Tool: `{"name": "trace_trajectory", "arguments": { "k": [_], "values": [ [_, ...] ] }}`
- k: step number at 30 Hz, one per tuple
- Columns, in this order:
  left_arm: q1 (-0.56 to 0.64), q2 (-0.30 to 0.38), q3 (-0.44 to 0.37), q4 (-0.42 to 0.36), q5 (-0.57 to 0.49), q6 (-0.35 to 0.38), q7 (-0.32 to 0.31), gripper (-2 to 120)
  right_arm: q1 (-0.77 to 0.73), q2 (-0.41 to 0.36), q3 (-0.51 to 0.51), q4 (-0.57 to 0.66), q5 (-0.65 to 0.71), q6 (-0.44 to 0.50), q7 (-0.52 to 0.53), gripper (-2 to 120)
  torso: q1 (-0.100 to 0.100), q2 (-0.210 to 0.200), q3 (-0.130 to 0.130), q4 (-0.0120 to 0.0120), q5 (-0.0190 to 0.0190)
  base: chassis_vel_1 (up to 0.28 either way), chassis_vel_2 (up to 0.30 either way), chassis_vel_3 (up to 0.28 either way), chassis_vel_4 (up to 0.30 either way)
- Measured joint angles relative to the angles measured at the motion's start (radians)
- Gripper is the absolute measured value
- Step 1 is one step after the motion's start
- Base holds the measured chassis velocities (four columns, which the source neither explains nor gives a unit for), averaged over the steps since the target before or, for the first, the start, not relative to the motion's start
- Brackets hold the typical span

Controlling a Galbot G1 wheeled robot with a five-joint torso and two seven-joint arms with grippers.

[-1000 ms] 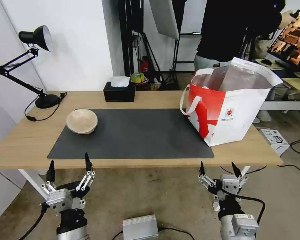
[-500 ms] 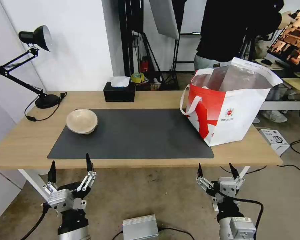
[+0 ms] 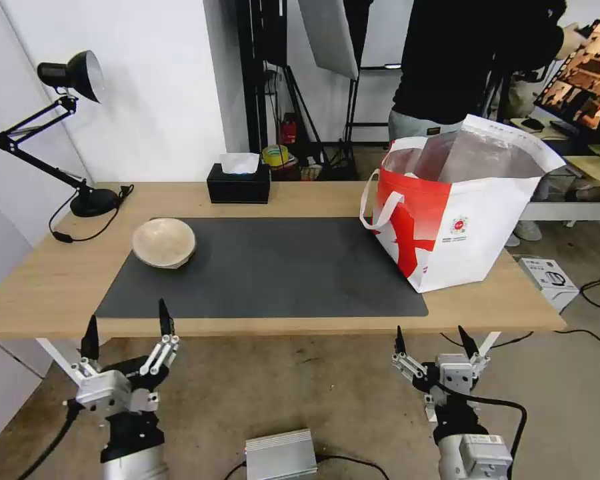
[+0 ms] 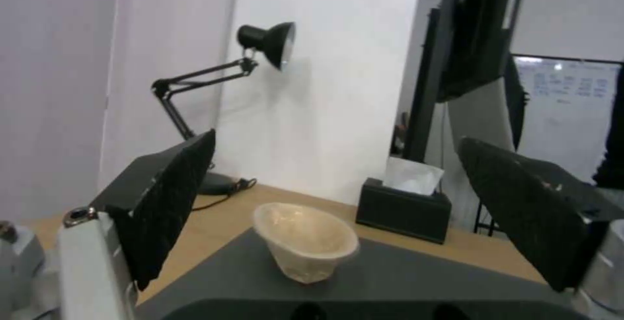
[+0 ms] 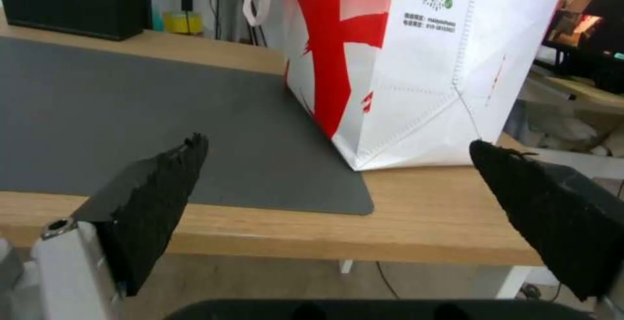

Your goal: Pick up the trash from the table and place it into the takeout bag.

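Note:
A beige paper-like bowl [image 3: 163, 241] sits upright at the left end of the dark mat [image 3: 267, 267] on the light-wood table [image 3: 47, 280]. In the left wrist view the bowl [image 4: 305, 242] lies ahead of my open left gripper [image 4: 336, 138]. From the head, that left gripper [image 3: 127, 320] hangs just in front of the table's front edge, below and near the bowl. The red-and-white takeout bag [image 3: 460, 220] stands open at the table's right end. My right gripper [image 3: 431, 337] is open and empty below the front edge, facing the bag [image 5: 403, 66].
A black desk lamp [image 3: 73, 133] stands at the back left, with its cord on the tabletop. A black tissue box [image 3: 239, 183] sits at the back edge. On the floor are a silver box [image 3: 280, 453] between my arms and a white carton [image 3: 547, 280] to the right.
My left gripper has shifted left and its fingertips have risen to the table's front edge. The right gripper has barely moved. Bowl and bag are where they were.

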Motion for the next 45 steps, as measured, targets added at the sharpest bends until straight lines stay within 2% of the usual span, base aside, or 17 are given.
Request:
{"name": "trace_trajectory", "arguments": {
  "k": [5, 9, 10, 13, 14, 15, 18, 19, 23, 24, 28, 30, 34, 45],
  "values": [
    [-0.007, 0.040, -0.029, -0.044, -0.096, 0.063, -0.019, 100, 0.000, 0.000, 0.000, 0.000, 0.000, 0.000, 0.000, 100, 0.000, 0.000, 0.000, 0.0000, -0.0001, 0.000, 0.000, 0.000, 0.000],
    [-0.028, 0.106, -0.074, -0.079, -0.238, 0.145, -0.058, 100, 0.000, 0.000, 0.000, 0.000, 0.001, 0.000, 0.000, 100, 0.000, 0.000, 0.000, 0.0001, -0.0001, 0.000, 0.000, 0.000, 0.000],
    [-0.028, 0.106, -0.074, -0.079, -0.238, 0.145, -0.058, 100, 0.000, 0.000, 0.000, 0.000, 0.001, 0.000, 0.000, 100, 0.000, 0.000, 0.000, 0.0001, -0.0001, 0.000, 0.000, 0.000, 0.000],
    [-0.045, 0.198, -0.164, -0.095, -0.385, 0.202, -0.098, 100, 0.001, 0.000, 0.000, 0.000, 0.001, 0.000, 0.000, 100, 0.000, 0.000, 0.000, -0.0001, -0.0002, 0.000, 0.000, 0.000, 0.000],
    [-0.045, 0.198, -0.164, -0.095, -0.385, 0.202, -0.098, 100, 0.001, 0.000, 0.000, 0.000, 0.001, 0.000, 0.000, 100, 0.000, 0.000, 0.000, -0.0001, -0.0002, 0.000, 0.000, 0.000, 0.000],
    [-0.046, 0.217, -0.188, -0.097, -0.430, 0.218, -0.112, 100, 0.001, 0.000, 0.000, 0.000, 0.001, 0.000, 0.000, 100, 0.000, 0.000, 0.000, 0.0000, -0.0002, 0.000, 0.000, 0.000, 0.000],
    [-0.068, 0.297, -0.291, -0.099, -0.659, 0.285, -0.178, 100, 0.001, 0.000, 0.000, 0.000, 0.001, 0.000, 0.000, 100, 0.000, 0.000, 0.000, 0.0000, -0.0002, 0.000, 0.000, 0.000, 0.000],
    [-0.068, 0.297, -0.291, -0.099, -0.659, 0.285, -0.178, 100, 0.001, 0.000, 0.000, 0.000, 0.001, 0.000, 0.000, 100, 0.000, 0.000, 0.000, 0.0000, -0.0002, 0.000, 0.000, 0.000, 0.000],
    [-0.106, 0.340, -0.350, -0.099, -0.868, 0.319, -0.210, 100, 0.001, 0.000, 0.000, 0.000, 0.001, 0.000, 0.000, 100, 0.000, 0.000, 0.000, 0.0000, -0.0001, 0.000, 0.000, 0.000, 0.000],
    [-0.106, 0.340, -0.350, -0.099, -0.868, 0.319, -0.210, 100, 0.001, 0.000, 0.000, 0.000, 0.001, 0.000, 0.000, 100, 0.000, 0.000, 0.000, 0.0000, -0.0001, 0.000, 0.000, 0.000, 0.000],
    [-0.134, 0.353, -0.361, -0.099, -1.034, 0.373, -0.239, 100, 0.001, 0.000, 0.000, 0.000, 0.002, 0.000, 0.000, 100, 0.000, 0.000, 0.000, 0.0001, -0.0001, 0.000, 0.000, 0.000, 0.000],
    [-0.139, 0.354, -0.360, -0.099, -1.049, 0.379, -0.245, 100, 0.001, 0.000, 0.000, 0.000, 0.001, 0.000, 0.000, 100, 0.000, 0.000, 0.000, 0.0000, 0.0000, 0.000, 0.000, 0.000, 0.000],
    [-0.191, 0.369, -0.357, -0.098, -1.178, 0.428, -0.312, 100, 0.001, 0.000, 0.000, 0.000, 0.002, 0.000, 0.000, 100, 0.000, 0.000, 0.000, 0.0000, -0.0001, 0.000, 0.000, 0.000, 0.000],
    [-0.258, 0.424, -0.358, -0.097, -1.321, 0.489, -0.383, 100, 0.001, 0.000, 0.000, 0.000, 0.002, 0.000, 0.000, 100, 0.000, 0.000, 0.000, 0.0000, 0.0000, 0.000, 0.000, 0.000, 0.000]
  ]
}}
